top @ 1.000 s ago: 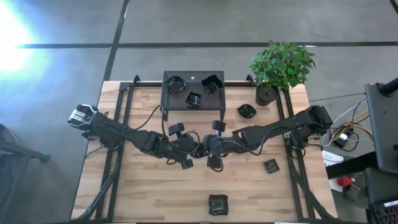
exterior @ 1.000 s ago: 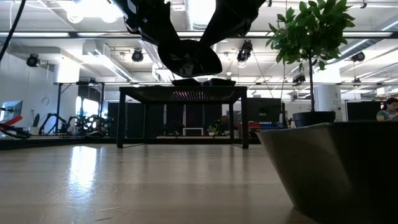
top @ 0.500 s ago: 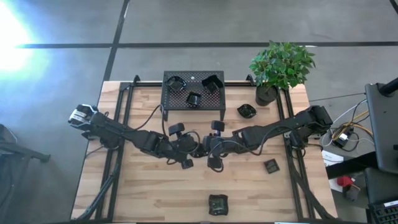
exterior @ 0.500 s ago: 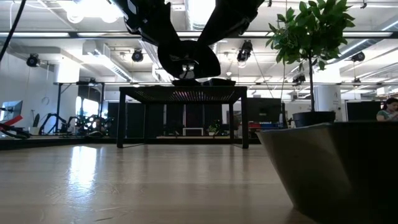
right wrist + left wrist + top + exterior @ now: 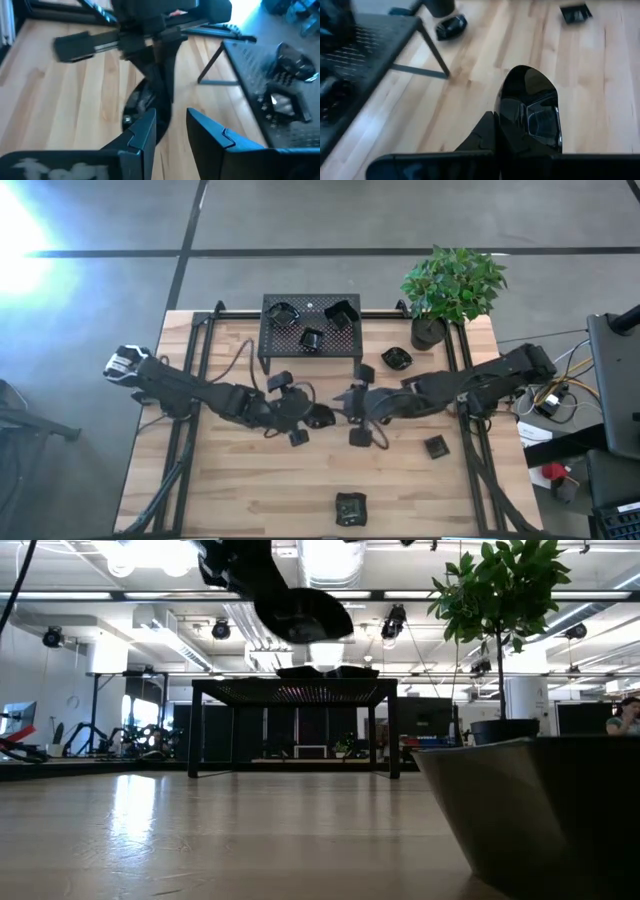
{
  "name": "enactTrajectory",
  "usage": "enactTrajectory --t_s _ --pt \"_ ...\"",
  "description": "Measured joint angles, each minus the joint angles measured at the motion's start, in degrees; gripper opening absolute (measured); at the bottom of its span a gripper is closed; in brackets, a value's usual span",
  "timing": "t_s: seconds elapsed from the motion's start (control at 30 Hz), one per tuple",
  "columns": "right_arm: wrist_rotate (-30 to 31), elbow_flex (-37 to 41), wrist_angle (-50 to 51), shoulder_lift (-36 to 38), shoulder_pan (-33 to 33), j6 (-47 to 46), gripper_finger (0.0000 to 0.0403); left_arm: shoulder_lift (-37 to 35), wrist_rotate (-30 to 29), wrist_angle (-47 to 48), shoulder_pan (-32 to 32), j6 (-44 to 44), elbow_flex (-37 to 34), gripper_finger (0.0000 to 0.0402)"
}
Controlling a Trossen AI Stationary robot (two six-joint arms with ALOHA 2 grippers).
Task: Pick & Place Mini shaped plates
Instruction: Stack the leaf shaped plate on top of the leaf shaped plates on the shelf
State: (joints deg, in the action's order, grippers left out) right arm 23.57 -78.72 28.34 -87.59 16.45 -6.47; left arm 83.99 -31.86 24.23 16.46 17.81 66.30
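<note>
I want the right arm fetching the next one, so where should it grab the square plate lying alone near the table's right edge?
Probably by its raised rim, coming straight down: the square plate lies flat on the table with free space around it, so a side approach looks poor. One jaw inside the rim, one outside. The right gripper, jaws open, is nearest.

Both arms reach in to mid-desk. Left gripper [image 5: 318,418] fingers clamped shut, gripping; right gripper [image 5: 345,400] fingers spread, just beside it.
</note>
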Motion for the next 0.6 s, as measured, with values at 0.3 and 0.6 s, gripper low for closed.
enactTrajectory --t_s 0.3,0.6 --pt "0.1 0.0 0.4 5.7 0.4 1.2 0.0091 -10.8 1.9 0.9 -9.7 0.6 0.0 0.0" --pt "0.0 0.0 2.9 6.6 0.4 1.9 0.0082 -18.2 12.7 5.7 -31.6 0.8 0.0 0.0"
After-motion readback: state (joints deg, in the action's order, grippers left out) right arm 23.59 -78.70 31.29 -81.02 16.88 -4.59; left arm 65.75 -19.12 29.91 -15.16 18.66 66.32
